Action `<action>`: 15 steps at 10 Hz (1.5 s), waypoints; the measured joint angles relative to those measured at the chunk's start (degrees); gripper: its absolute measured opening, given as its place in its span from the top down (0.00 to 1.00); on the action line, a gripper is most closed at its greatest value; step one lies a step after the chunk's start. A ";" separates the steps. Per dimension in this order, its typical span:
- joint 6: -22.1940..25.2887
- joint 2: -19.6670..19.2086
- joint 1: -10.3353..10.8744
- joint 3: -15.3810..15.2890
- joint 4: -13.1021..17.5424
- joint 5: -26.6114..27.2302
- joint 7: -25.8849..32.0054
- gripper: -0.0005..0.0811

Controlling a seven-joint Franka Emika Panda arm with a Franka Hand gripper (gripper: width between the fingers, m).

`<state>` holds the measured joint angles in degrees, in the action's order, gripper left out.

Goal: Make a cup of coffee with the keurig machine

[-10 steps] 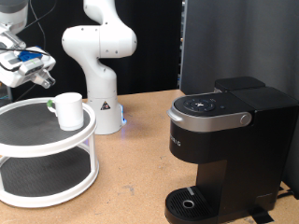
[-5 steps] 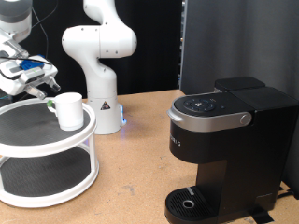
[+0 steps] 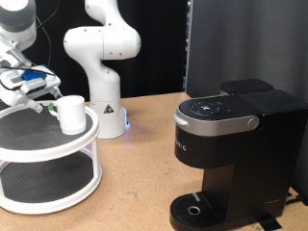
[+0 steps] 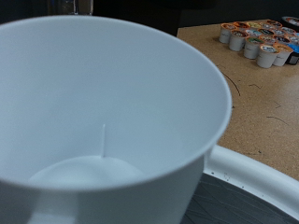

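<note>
The white cup [image 3: 70, 113] stands upright and empty on the top tier of a white two-tier round rack [image 3: 38, 144] at the exterior view's left. My gripper [image 3: 44, 94] is just to the left of the cup at its height, fingers spread, holding nothing. In the wrist view the cup [image 4: 103, 121] fills the frame very close, and my fingers do not show there. The black keurig machine [image 3: 231, 154] stands at the exterior view's right with its lid down and its drip base bare.
A second white robot arm [image 3: 101, 67] stands behind the rack. Several coffee pods [image 4: 257, 42] sit in a group on the wooden table. The rack's white rim [image 4: 257, 182] shows under the cup. A grey panel stands behind the keurig.
My gripper has moved down and a little right, closer to the cup on the rack. The cup and the keurig have not moved.
</note>
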<state>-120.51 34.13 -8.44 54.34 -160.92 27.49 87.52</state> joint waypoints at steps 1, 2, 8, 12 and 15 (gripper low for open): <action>-0.66 -0.77 0.90 0.60 -0.01 0.47 0.72 0.01; -1.20 -1.50 1.71 1.21 -0.01 0.96 1.39 0.01; -2.20 -3.17 4.59 3.76 0.00 2.59 3.15 0.12; -2.24 -3.63 4.88 4.31 0.00 2.61 3.72 0.76; -2.21 -3.67 4.93 4.85 0.01 2.61 4.51 0.92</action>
<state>-122.71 30.46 -3.50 59.19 -160.91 30.10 92.04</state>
